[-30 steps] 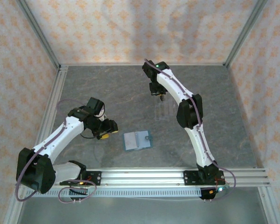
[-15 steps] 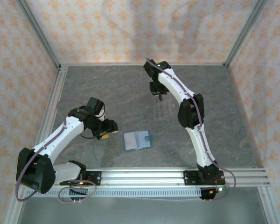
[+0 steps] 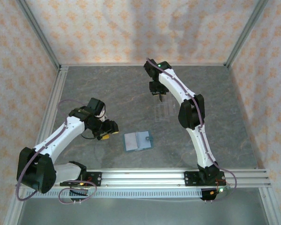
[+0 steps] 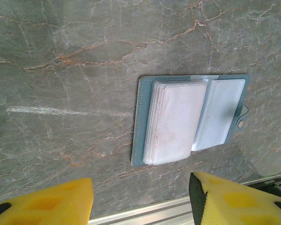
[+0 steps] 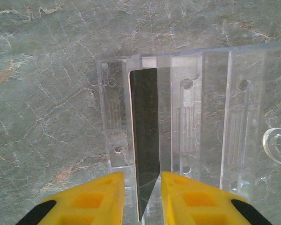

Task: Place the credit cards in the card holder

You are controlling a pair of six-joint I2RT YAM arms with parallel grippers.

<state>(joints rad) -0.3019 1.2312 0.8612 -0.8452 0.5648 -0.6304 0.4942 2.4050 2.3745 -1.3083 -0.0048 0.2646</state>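
Observation:
The teal card holder (image 3: 138,141) lies open on the table, its pale pockets (image 4: 178,123) facing up and its stud tab (image 4: 241,123) to the right. My left gripper (image 3: 110,130) hovers just left of it, jaws wide open (image 4: 140,183) and nothing between them. A dark greyish card (image 5: 144,122) stands tilted in a slot of the clear stand (image 5: 210,122). My right gripper (image 3: 160,97) straddles that card's near end (image 5: 143,177), open, with a gap on each side. The pinkish and red cards are out of view.
The clear slotted stand (image 3: 166,111) sits mid-table, right of centre, under the right arm. An aluminium rail (image 3: 145,176) runs along the near edge, close below the card holder (image 4: 178,212). Patterned walls enclose the table on three sides.
The right gripper has shifted slightly toward the back of the table over the stand. The left arm and the card holder have not moved.

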